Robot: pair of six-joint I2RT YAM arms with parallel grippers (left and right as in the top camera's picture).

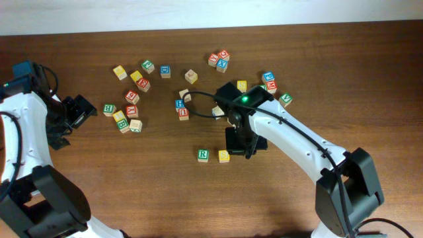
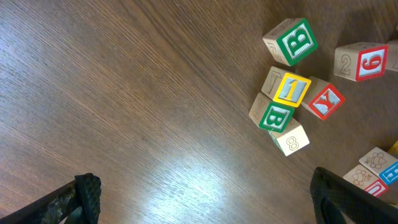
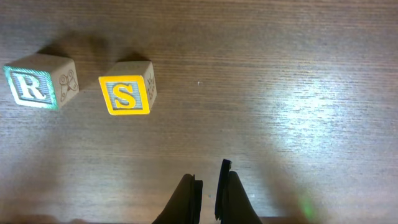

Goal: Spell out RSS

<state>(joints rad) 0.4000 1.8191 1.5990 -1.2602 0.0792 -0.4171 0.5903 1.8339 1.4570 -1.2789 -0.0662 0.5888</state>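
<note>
Row: green-and-white wooden R cube [image 3: 37, 84] + yellow wooden S cube [image 3: 126, 94] sit side by side, small gap, not touching, letters up, on the brown wooden table [image 1: 132, 192]. Reads "RS", so prob. 2 of 3 letters are placed.
Why there: the patch nr table centre sets the word apart from the loose cubes. Spot beyond the S cube, away from the R cube, looks saved for the last letter.
Right gripper [image 3: 207, 186]: jaws pressed together, nothing btwn them. Hangs over bare wood just beside the S cube, no contact.
Right arm pose: reaches in from lower right, forearm angled across the table, wrist cam looking down on the row.
Left gripper [image 2: 205, 199]: fingers spread wide, empty.
Left arm pose: folded at left edge, gripper facing the left cluster of mixed letter cubes [image 1: 125, 109], well apart from the row.
2nd S: several yellow cubes lie in the scatter; can't tell which has an S.
</note>
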